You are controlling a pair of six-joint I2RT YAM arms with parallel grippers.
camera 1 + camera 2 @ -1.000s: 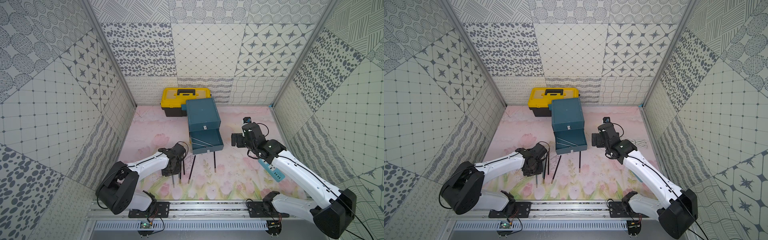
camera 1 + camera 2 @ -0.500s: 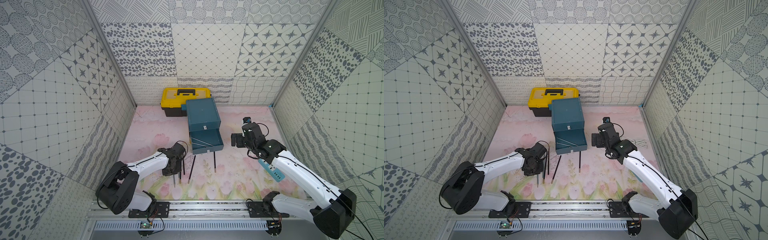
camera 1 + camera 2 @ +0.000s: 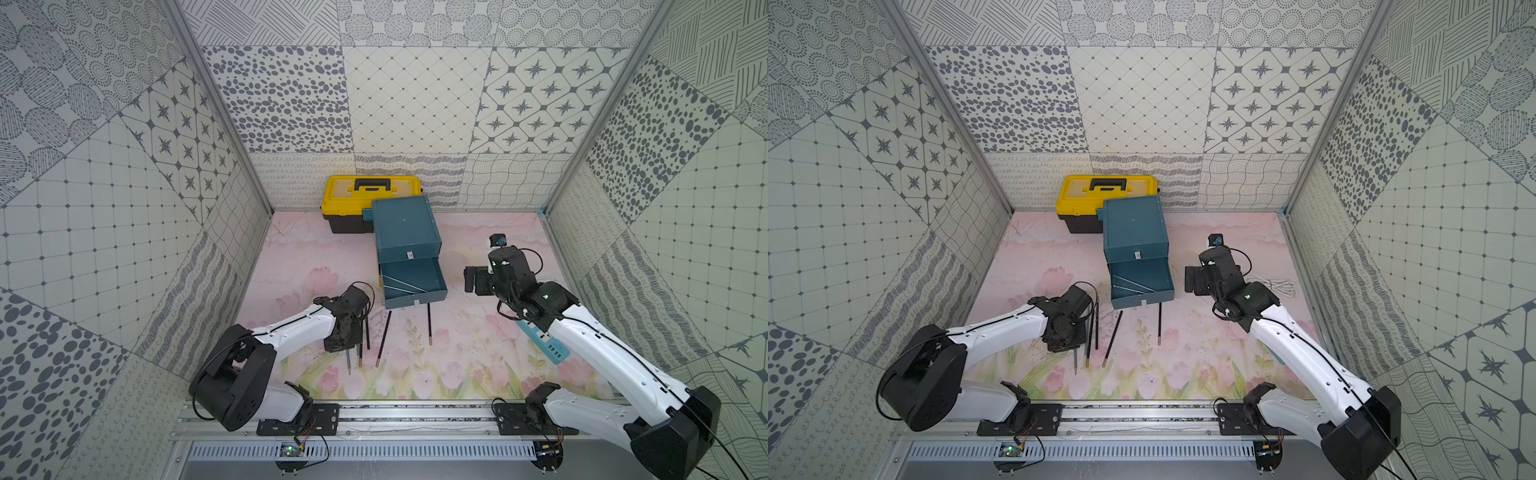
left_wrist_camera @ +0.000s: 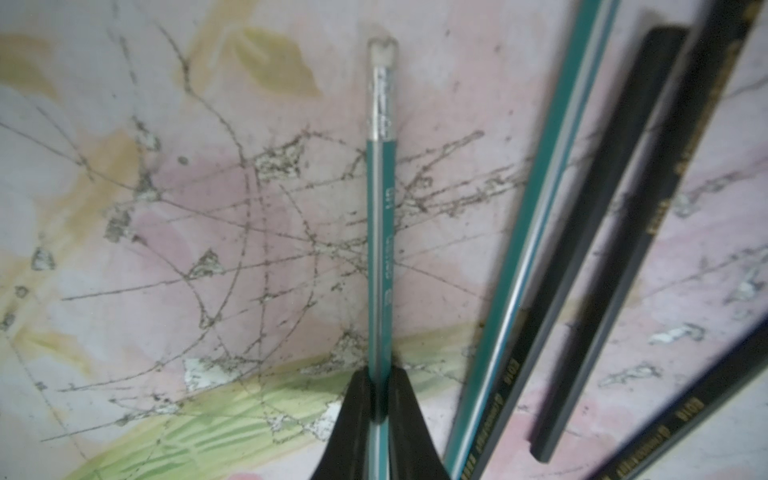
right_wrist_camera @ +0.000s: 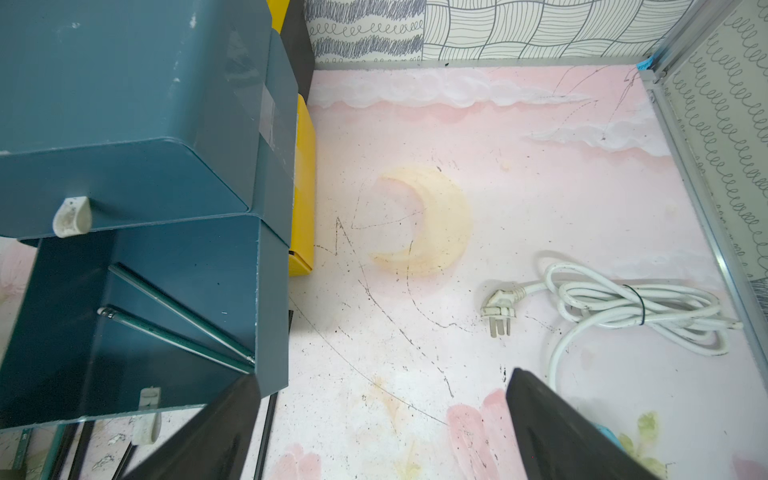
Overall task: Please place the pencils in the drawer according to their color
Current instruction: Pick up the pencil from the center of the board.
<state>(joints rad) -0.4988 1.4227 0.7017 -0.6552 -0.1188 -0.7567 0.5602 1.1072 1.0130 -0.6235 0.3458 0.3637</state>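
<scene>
**Layout.** The flowered surface (image 3: 457,365) carries the teal drawer cabinet (image 3: 405,226) toward the back, with a yellow toolbox (image 3: 345,195) behind it. The cabinet's lower drawer (image 3: 415,298) stands pulled out. Two teal-and-silver pencils (image 5: 178,334) lie aslant on its floor.

**Hands.** The right hand (image 5: 382,374) hangs just beside the open drawer, fingers wide apart and holding nothing. The left hand (image 4: 379,386) is down at the surface near the front. Its fingers are clamped on a teal pencil (image 4: 380,228) with a silver stripe and a white eraser end. Whether that pencil has left the surface cannot be told.

**Loose pencils.** A second teal pencil (image 4: 536,249) lies just beside the held one, then a black pencil (image 4: 602,249). Another dark pencil (image 3: 429,324) lies in front of the drawer.

**Step in hand.** Pick-up of one teal pencil; the grasp appears complete.

**Next move.**
1. Raise the pencil straight up, so the neighbouring teal pencil is not dragged.
2. Carry it to the lower drawer, which already holds the matching colour.
3. Turn the shaft to lie aslant like those inside; it looks too long to go in square.
4. Lower it, then part the fingers. Keep clear of the right hand.
</scene>
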